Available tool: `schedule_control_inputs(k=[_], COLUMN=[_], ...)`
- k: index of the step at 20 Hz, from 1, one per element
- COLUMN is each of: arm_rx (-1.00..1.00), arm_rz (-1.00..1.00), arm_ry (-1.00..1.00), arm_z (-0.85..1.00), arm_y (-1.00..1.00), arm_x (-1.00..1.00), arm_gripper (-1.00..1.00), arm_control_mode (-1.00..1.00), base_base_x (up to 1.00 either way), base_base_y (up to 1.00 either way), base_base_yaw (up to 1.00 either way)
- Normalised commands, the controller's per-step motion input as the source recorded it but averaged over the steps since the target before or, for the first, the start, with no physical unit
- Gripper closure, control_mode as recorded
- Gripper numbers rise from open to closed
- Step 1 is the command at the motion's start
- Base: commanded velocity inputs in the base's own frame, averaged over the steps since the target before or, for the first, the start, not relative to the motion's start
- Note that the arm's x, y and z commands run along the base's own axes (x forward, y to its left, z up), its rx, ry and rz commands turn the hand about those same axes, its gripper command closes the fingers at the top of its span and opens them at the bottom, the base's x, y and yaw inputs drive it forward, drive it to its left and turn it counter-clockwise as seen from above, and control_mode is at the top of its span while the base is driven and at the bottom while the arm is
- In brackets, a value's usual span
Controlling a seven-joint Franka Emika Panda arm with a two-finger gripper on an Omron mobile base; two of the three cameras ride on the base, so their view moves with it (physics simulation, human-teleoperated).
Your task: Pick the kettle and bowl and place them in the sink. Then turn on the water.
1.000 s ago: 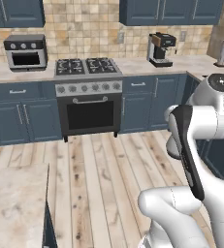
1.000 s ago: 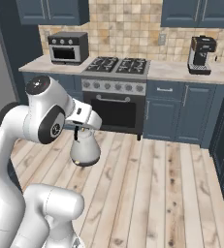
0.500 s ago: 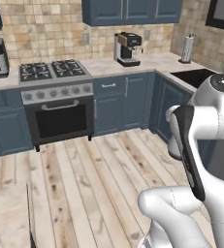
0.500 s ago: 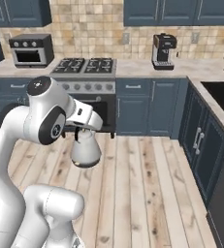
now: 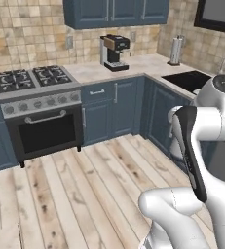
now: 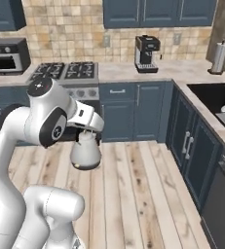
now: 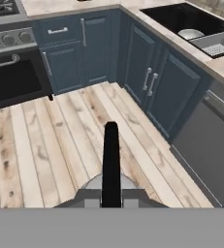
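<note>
Kettle (image 6: 85,151) hanging beneath clamped pincer (image 6: 88,131)

kettle (image 6: 85,151) hangs under the hand (image 6: 88,132) above the floor (image 6: 143,194); sink (image 6: 215,97) sits in the counter (image 6: 182,74) to the right, bowl (image 7: 190,34) inside it.

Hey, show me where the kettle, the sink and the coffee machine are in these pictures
kettle (image 6: 85,152), right base view, on its rounded silvery body, hanging under the gripper.
sink (image 7: 174,14), hand view, on the black floor of the basin.
coffee machine (image 6: 147,53), right base view, on its dark front, standing on the counter.
</note>
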Motion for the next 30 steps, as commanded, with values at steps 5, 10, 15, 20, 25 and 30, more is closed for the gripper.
schedule_control_inputs(k=[5,10,15,20,25,30], arm_rx=[0.0,0.0,0.0,0.0,0.0,0.0], arm_rz=[0.0,0.0,0.0,0.0,0.0,0.0], arm_ry=[0.0,0.0,0.0,0.0,0.0,0.0], arm_z=[0.0,0.0,0.0,0.0,0.0,0.0], arm_y=[0.0,0.0,0.0,0.0,0.0,0.0], arm_x=[0.0,0.0,0.0,0.0,0.0,0.0], arm_gripper=[1.0,1.0,1.0,1.0,1.0,1.0], arm_control_mode=[1.0,1.0,1.0,1.0,1.0,1.0], base_base_x=[0.91,1.0,1.0,0.96,0.53,0.21], base_base_y=[0.13,0.2,0.16,0.13,0.02,-0.01], base_base_yaw=[-0.11,-0.02,0.0,-0.01,-0.25,-0.48])
